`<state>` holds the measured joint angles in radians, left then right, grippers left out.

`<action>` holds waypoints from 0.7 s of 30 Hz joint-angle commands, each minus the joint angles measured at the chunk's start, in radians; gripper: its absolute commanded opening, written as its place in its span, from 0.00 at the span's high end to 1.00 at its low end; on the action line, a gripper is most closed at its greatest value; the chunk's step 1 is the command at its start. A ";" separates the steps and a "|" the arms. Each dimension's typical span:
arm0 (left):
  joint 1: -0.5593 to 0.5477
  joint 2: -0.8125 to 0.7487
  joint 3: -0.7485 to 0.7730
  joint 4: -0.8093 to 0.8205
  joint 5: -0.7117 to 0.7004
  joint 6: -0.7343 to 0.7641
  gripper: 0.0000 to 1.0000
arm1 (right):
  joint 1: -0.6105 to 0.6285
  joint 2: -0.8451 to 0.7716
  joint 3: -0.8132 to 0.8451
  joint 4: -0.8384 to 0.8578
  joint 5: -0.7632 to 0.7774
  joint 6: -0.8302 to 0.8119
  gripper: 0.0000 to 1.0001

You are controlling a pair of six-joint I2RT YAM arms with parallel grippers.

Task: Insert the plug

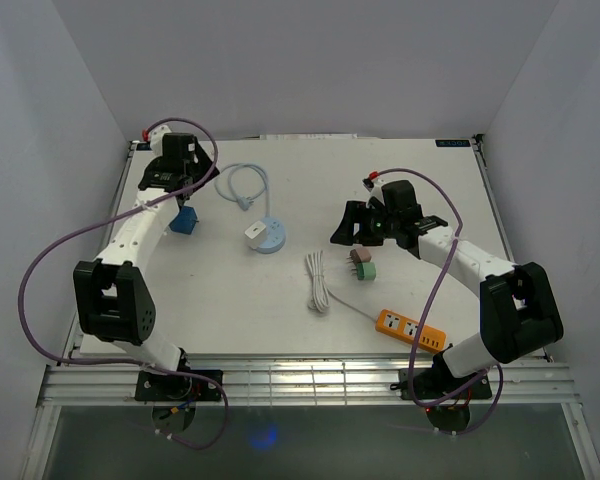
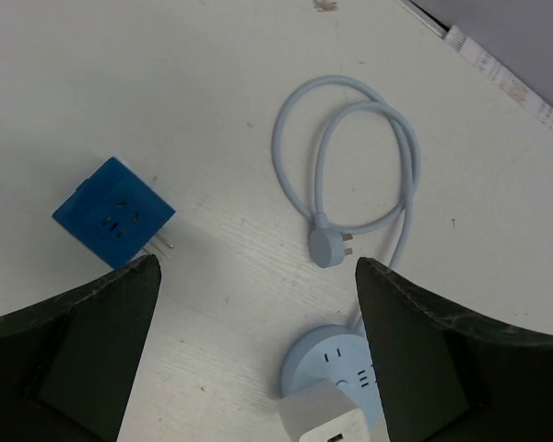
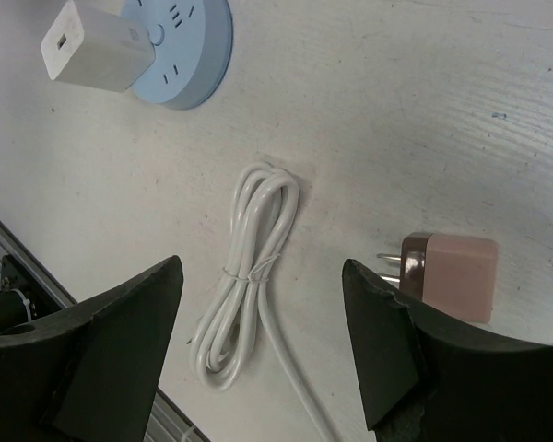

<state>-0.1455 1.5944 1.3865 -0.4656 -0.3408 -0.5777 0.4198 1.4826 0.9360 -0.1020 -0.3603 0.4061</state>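
A blue cube plug [image 2: 113,214] lies on the white table, prongs to the right; it shows in the top view [image 1: 185,220] too. A light blue round socket [image 2: 332,361] holds a white charger [image 2: 327,419]; its light blue cord ends in a loose plug [image 2: 329,246]. My left gripper [image 2: 258,304] is open and empty above the table between cube and socket, and it shows in the top view [image 1: 192,190]. A pink plug [image 3: 450,276] lies by my right gripper [image 3: 263,304], which is open and empty over a white cord bundle [image 3: 249,276].
An orange power strip [image 1: 412,329] lies at the front right, its white cord running to the bundle [image 1: 318,282]. A green plug [image 1: 368,271] lies beside the pink one [image 1: 358,257]. The round socket [image 1: 268,238] sits mid-table. White walls enclose the table.
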 commanded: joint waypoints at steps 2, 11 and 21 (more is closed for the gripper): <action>0.079 -0.092 -0.047 -0.119 -0.020 -0.178 0.02 | -0.003 -0.027 -0.009 0.025 -0.031 -0.026 0.24; 0.290 -0.034 -0.052 -0.252 0.085 -0.409 0.02 | -0.003 -0.045 -0.034 0.028 -0.045 -0.026 0.23; 0.302 0.121 0.011 -0.237 0.140 -0.462 0.02 | -0.004 -0.053 -0.042 0.031 -0.046 -0.026 0.23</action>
<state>0.1581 1.7142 1.3437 -0.7002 -0.2180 -1.0080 0.4198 1.4628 0.8989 -0.1009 -0.3935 0.3988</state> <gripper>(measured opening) 0.975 0.766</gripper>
